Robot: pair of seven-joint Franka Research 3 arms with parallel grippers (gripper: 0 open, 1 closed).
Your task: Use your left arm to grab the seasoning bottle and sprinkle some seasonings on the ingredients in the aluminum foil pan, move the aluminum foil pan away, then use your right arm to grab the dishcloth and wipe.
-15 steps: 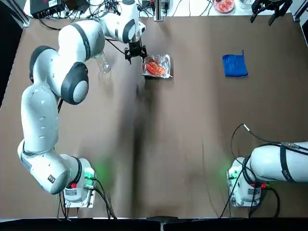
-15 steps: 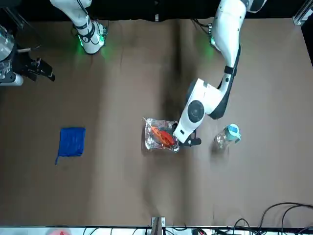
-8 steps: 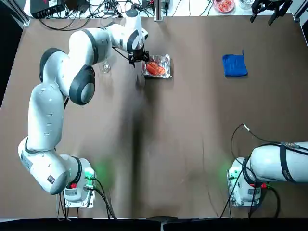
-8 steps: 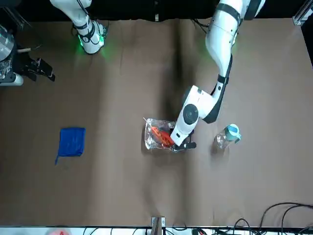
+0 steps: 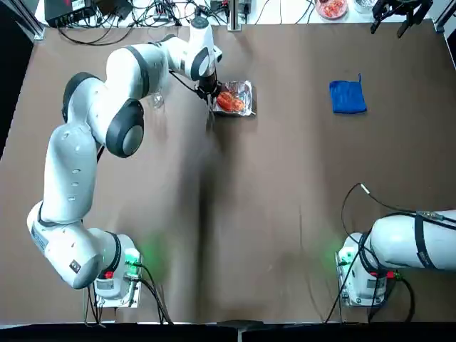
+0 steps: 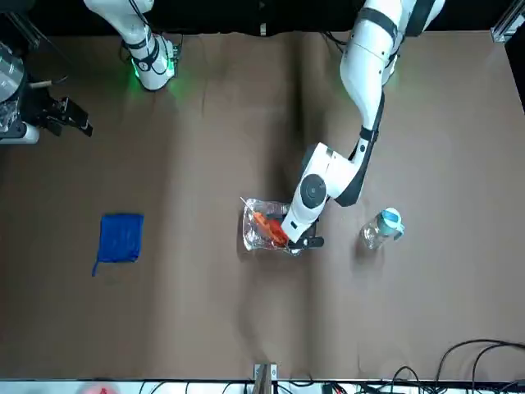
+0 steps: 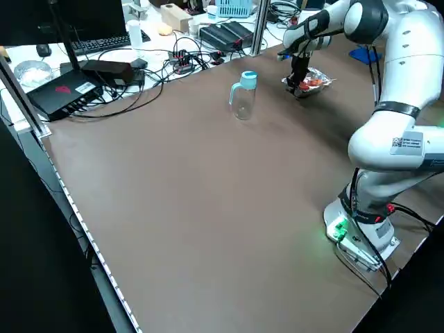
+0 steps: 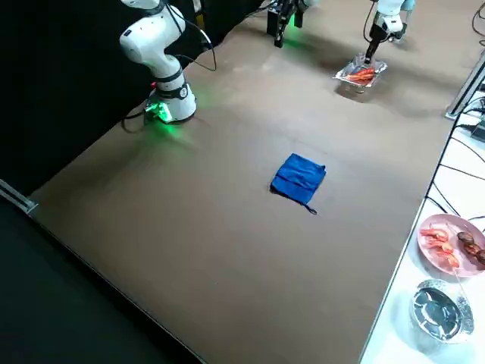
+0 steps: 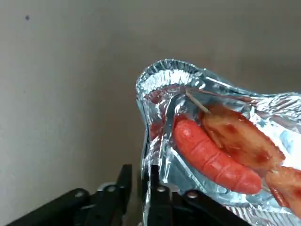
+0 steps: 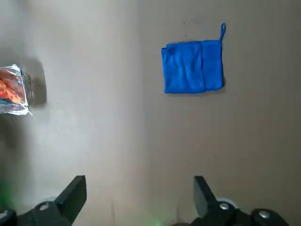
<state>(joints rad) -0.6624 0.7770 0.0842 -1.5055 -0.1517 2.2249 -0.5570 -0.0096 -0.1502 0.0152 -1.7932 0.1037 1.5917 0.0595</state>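
The aluminum foil pan [image 5: 241,97] sits at the far middle of the table, holding the orange-red ingredients [image 5: 229,101]. My left gripper [image 5: 211,91] is at the pan's left rim. In the left wrist view its fingers [image 9: 160,193] are part-open, closing on the wrinkly foil rim [image 9: 155,84]. The seasoning bottle [image 5: 154,98] stands upright to the pan's left, apart from the gripper. Off to the right, flat on the table, lies the blue dishcloth [image 5: 348,97]. My right gripper [image 5: 399,13] hangs open high over the far right corner, looking down on the dishcloth [image 10: 193,66].
A round pink dish with reddish food [image 8: 451,244] and a metal bowl [image 8: 438,307] stand on the white ledge beyond the table's far right edge. Cables and black boxes [image 5: 107,11] line the far left edge. Both arm bases sit at the near corners.
My left gripper has moved down, from just above the pan's left rim onto it. The pan, bottle, dishcloth and right arm have not moved.
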